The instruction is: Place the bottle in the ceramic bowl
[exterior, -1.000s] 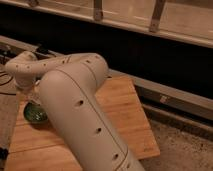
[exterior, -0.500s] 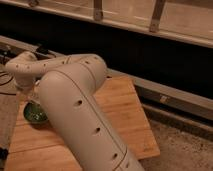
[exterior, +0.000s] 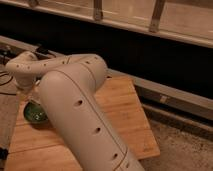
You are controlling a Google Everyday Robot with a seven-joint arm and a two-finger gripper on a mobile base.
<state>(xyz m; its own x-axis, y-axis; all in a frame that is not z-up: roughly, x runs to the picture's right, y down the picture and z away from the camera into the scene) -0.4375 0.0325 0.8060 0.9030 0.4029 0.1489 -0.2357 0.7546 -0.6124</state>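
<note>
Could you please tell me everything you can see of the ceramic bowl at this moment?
The ceramic bowl is round, shallow and glossy green, with a darker rim and a lighter, mottled inside. It sits upright on the wooden board near its left edge. The robot arm covers its right side, and the claw hangs just above it, at the end of the arm's wrist. Whether anything lies inside it cannot be made out.

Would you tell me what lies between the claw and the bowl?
In the camera view, the claw hangs right over the green bowl; no object can be seen in the gap.
</note>
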